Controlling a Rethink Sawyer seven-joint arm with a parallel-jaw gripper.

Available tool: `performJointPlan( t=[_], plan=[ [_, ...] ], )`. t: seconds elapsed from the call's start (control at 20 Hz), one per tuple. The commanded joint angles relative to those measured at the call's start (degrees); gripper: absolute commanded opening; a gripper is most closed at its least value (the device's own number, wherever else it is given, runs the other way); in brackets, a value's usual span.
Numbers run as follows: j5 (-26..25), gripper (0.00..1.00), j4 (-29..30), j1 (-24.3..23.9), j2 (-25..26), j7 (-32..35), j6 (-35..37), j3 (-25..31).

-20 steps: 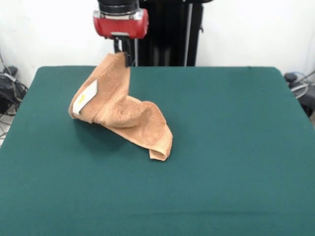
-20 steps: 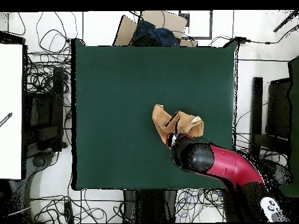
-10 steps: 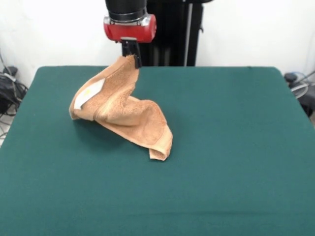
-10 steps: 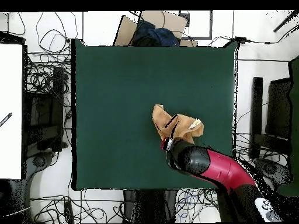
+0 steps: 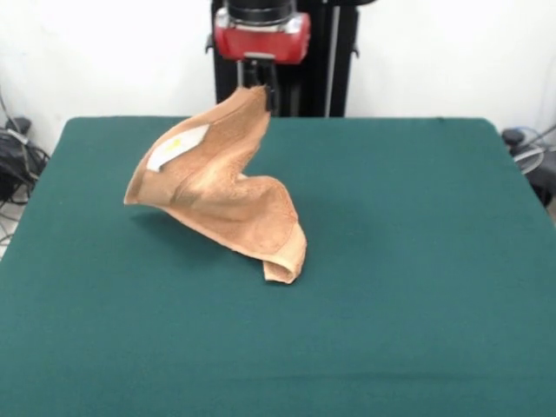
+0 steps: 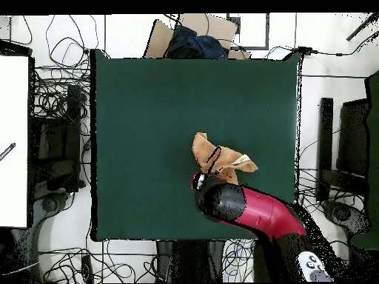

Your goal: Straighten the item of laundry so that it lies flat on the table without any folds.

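No text can be read; the towel's (image 5: 217,187) white label (image 5: 176,146) shows only a yellow mark

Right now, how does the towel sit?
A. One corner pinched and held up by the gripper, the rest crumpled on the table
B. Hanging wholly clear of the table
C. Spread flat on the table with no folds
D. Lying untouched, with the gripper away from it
A: the gripper has its jaws closed on the top corner of the towel, whose lower part lies in folds on the table.
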Motion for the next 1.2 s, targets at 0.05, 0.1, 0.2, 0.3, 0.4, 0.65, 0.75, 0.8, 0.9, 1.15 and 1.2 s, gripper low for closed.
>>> performJointPlan(
  t=[0.05, 0.1, 0.2, 0.3, 0.4, 0.65, 0.75, 0.8, 0.9, 1.15, 1.2],
  plan=[
    [7.36, 0.00, -1.54, 4.71, -3.44, 17.11, 8.84, -1.43],
    [8.01, 0.00, -2.20, 5.43, -3.99, 16.92, 10.34, -1.59],
    [9.54, 0.00, -3.81, 6.51, -3.66, 16.84, 12.64, -1.69],
    [11.59, 0.00, -2.82, 6.93, -3.11, 16.86, 11.88, -0.87],
    [12.92, 0.00, -2.98, 7.35, -1.87, 16.62, 10.68, -0.75],
    [15.46, 0.00, -2.01, 9.26, -2.21, 16.68, 9.90, -1.40],
    [16.38, 0.00, -1.34, 9.73, -2.33, 16.46, 9.41, -1.52],
    [16.79, 0.00, -1.10, 10.07, -2.52, 16.35, 9.47, -1.76],
    [17.31, 0.00, -1.17, 10.61, -2.62, 16.24, 9.86, -2.12],
    [18.58, 0.00, -0.97, 11.56, -1.86, 16.10, 9.17, -2.46],
    [18.58, 0.00, -1.15, 11.91, -1.91, 16.18, 9.54, -2.72]
  ],
)
